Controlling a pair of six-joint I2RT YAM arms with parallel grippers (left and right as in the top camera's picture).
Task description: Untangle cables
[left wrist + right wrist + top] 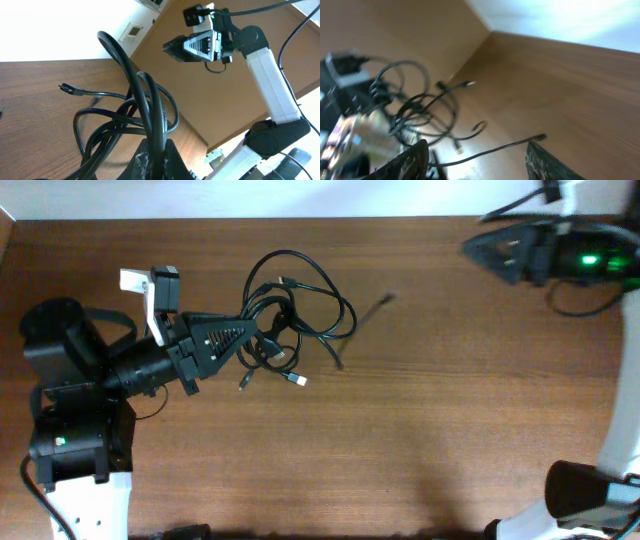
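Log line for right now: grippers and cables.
left gripper: shut on cables | right gripper: open, away from cables | cables: tangled bundle at left gripper, plug ends free

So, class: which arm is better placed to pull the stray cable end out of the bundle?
Probably right. The left gripper is shut on the cables, anchoring them; the right gripper is open and empty, and the stray end points toward its side, though it sits far off.
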